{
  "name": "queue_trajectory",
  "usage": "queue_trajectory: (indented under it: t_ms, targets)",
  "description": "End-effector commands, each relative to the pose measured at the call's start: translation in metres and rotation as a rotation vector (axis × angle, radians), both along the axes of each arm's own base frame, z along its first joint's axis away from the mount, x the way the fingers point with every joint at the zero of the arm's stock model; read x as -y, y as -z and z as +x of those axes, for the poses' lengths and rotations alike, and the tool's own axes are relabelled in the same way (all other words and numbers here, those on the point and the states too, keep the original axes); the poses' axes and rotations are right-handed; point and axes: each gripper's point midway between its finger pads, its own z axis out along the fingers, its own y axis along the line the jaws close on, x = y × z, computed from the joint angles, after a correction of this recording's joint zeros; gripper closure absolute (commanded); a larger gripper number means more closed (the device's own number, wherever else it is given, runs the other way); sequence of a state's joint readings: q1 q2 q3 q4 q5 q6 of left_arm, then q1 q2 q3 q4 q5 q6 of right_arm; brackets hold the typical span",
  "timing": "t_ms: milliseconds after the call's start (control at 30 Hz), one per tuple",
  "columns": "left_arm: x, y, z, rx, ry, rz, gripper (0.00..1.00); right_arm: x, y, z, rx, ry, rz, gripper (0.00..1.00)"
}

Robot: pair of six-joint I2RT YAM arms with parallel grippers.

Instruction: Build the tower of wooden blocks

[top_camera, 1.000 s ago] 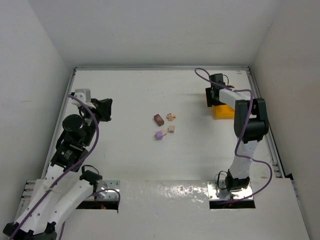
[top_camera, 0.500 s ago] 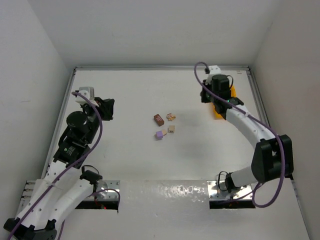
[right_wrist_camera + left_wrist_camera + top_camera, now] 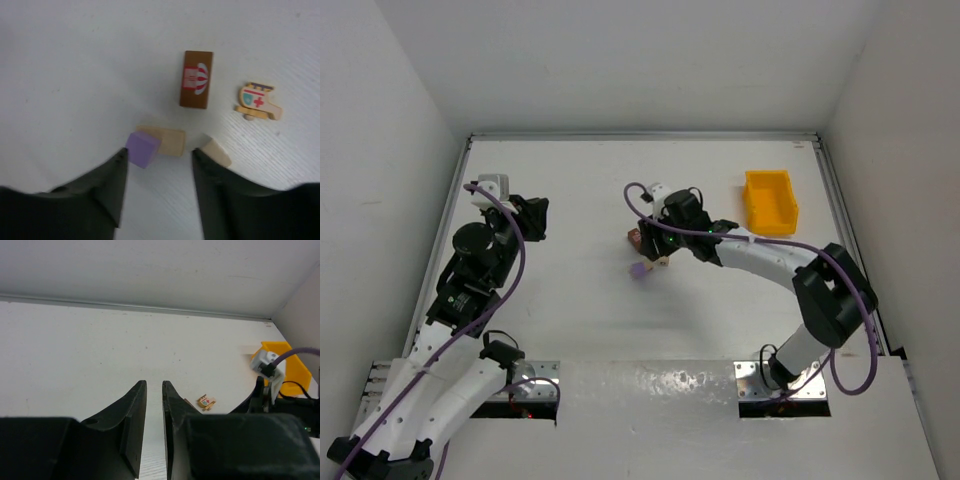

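Well, nearest the arm bases we find the left gripper (image 3: pixel 530 218) out at about nine o'clock of the table (image 3: pixel 570 330). Its fingers (image 3: pixel 132 420) are parted by only a narrow slit, with nothing between them. Further in, near the middle of the table, the right gripper (image 3: pixel 159 152) hangs over the scattered wood blocks (image 3: pixel 639 270) with its jaws spread wide and empty. We see the jaws straddle two blocks that touch one another: a purple cube (image 3: pixel 142 148) just beside the finger at nine o'clock, and a pale tan block (image 3: pixel 170 141) in the gap. Whether that finger touches the cube we cannot tell. A second tan block (image 3: pixel 216 151) lies just beside the other finger, on its outer side at three o'clock. Beyond these, at twelve o'clock, a dark brown block (image 3: pixel 196 78) with a red and white print lies flat, apart from the rest. To the right of it lies a small helicopter-shaped piece (image 3: pixel 257 101). All but the touching two lie singly on the table. Farthest off, at two o'clock of the table, stands the yellow bin (image 3: pixel 770 200).
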State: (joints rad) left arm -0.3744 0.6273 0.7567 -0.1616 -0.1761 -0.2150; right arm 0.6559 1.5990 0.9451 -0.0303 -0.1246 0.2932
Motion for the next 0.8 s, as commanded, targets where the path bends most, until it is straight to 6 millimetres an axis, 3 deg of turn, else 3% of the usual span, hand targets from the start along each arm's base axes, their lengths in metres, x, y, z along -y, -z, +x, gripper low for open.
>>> queue_trajectory:
  t_ms: [0,100,200,633,767]
  targets:
    - [0.001,-0.015,-0.001,0.047,0.006,-0.012,0.83,-0.035,-0.017,0.000,0.068,-0.081,0.001,0.42]
    - [0.002,-0.014,-0.001,0.044,0.013,-0.012,0.82,-0.044,-0.011,-0.004,0.082,-0.100,-0.074,0.18]
    - [0.004,-0.017,-0.002,0.049,0.022,-0.016,0.82,-0.047,0.002,-0.007,0.081,-0.087,-0.152,0.05]
    - [0.008,-0.016,-0.004,0.049,0.047,-0.023,0.82,-0.032,0.056,-0.003,-0.007,0.024,-0.280,0.05]
    - [0.009,-0.020,-0.005,0.059,0.053,-0.027,0.82,-0.037,0.070,-0.007,-0.044,0.017,-0.275,0.05]
